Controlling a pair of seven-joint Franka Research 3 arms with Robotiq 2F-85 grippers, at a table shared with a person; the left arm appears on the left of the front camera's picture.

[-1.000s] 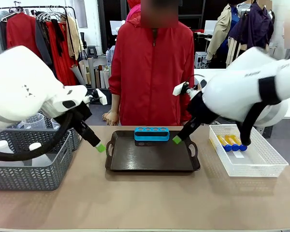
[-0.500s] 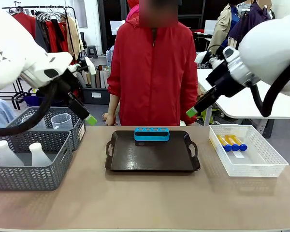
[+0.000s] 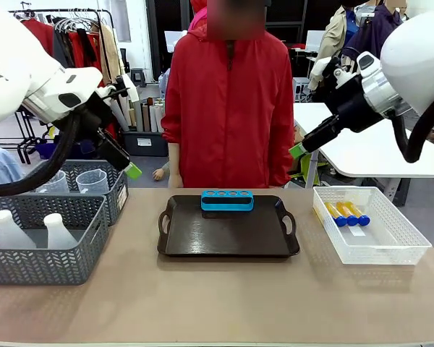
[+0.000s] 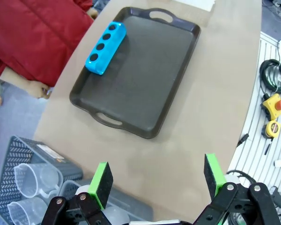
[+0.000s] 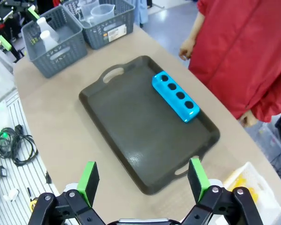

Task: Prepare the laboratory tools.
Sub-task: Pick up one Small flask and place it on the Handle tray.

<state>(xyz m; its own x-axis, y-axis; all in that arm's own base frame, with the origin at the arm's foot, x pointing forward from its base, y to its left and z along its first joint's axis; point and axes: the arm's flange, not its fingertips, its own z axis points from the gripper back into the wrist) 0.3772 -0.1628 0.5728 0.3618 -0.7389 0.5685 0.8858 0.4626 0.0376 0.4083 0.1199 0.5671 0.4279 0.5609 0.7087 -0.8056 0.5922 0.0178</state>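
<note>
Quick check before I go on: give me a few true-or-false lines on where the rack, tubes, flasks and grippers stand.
1. The blue rack sits on the tray. True.
2. The tubes are in the rack. False: they lie in the white basket.
3. The left gripper and right gripper are open, holding nothing. True.
4. The flasks stand on the tray. False: they stand in a grey basket.

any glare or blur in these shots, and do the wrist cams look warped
Front view: sharp, evenly lit, with a soft sheen on the dark tray and only faint shadows on the table. Left wrist view: wide-angle bowing curves the table's edge. Right wrist view: same bowing, mild gloss on the tray.
</note>
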